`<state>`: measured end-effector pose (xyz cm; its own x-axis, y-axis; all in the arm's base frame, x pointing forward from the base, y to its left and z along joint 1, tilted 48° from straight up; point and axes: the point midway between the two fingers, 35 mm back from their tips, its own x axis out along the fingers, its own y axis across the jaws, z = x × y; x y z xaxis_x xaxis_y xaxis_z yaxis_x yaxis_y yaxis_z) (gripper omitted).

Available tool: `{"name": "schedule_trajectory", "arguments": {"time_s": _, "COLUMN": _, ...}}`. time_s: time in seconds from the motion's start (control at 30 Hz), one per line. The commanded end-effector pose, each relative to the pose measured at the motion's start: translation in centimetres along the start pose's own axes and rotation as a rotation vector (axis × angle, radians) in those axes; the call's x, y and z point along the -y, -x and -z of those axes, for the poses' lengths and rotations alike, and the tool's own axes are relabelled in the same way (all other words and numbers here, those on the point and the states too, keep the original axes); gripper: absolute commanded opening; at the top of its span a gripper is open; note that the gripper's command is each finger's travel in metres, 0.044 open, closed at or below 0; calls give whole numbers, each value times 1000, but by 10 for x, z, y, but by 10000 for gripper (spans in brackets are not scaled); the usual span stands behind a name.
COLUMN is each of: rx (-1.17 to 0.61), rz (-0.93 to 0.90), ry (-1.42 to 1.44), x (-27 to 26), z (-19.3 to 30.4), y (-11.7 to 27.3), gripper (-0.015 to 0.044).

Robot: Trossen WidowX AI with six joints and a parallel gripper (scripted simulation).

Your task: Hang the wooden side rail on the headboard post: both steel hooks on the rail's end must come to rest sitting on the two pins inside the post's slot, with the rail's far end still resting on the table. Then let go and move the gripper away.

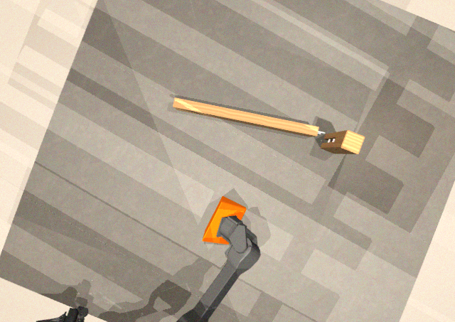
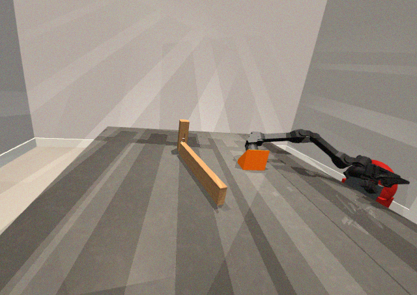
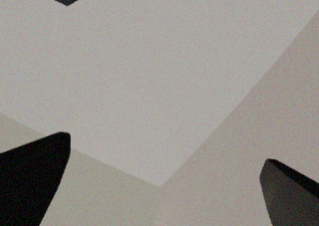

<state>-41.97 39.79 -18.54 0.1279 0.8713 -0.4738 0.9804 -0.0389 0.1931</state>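
Rail (image 1: 246,118) (image 2: 203,172) is down on the table (image 1: 146,186) (image 2: 151,217), apart from the gripper, standing on its long narrow edge, hook end aimed at the post (image 1: 352,142) (image 2: 183,128). Hooks (image 1: 320,132) look just short of the slot; the pins (image 1: 330,140) (image 2: 183,139) show uncovered, so I call it not hung.

My pincer (image 1: 45,320) (image 2: 403,181) (image 3: 169,157) is released, fingers wide, nothing between them, out past the table edge and facing walls (no use to me there for seeing the rail). Probably parked clear; I'd judge the next job is to come back, grip the rail near its hooks, lift that end and lower it onto the pins. The far end should stay down to carry weight.

Rail and post are pale grained wood, square-cut; hooks shiny steel. Orange wedge (image 2: 255,159) (image 1: 215,227), smooth, slanted, seems to be the dark arm's (image 1: 220,285) (image 2: 324,147) mount. Red curved piece (image 2: 389,187): can't tell what.
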Motion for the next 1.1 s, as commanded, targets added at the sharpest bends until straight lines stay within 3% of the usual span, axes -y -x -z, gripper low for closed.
{"name": "schedule_trajectory", "arguments": {"time_s": 0.0, "rx": 0, "rz": 0, "ry": 0, "x": 0, "z": 2, "y": -1, "gripper": 426}}
{"name": "schedule_trajectory", "arguments": {"time_s": 0.33, "rx": -3, "rz": -1, "ry": 0, "x": -35, "z": 104, "y": -37, "gripper": 440}}
{"name": "schedule_trajectory", "arguments": {"time_s": 0.57, "rx": -5, "rz": -28, "ry": -28, "x": -46, "z": 109, "y": -41, "gripper": 440}}
{"name": "schedule_trajectory", "arguments": {"time_s": 1.07, "rx": 82, "rz": -364, "ry": -169, "x": -238, "z": 171, "y": -103, "gripper": 440}}
